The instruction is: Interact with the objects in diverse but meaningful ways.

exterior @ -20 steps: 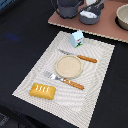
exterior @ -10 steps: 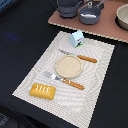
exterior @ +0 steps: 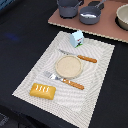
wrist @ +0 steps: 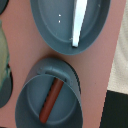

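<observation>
In the wrist view a brown sausage (wrist: 51, 101) lies inside a grey pot (wrist: 27, 112). Beside it a wider grey pan (wrist: 52, 32) holds a long white piece (wrist: 78, 25) leaning on its wall. In the exterior view both vessels, the pot (exterior: 69, 7) and the pan (exterior: 91, 15), stand on a brown board (exterior: 107, 29) at the back. A golden scored bread loaf (exterior: 43, 90) lies at the near corner of the striped placemat (exterior: 97, 85). A white-blue-green carton (exterior: 76, 37) stands at its far edge. No gripper fingers or arm show in either view.
A tan round plate (exterior: 68, 66) sits mid-placemat, with an orange-handled knife (exterior: 80, 57) behind it and an orange-handled fork (exterior: 65, 81) in front. A pale bowl (exterior: 122, 17) stands at the board's end on the exterior view's right. The table around is dark.
</observation>
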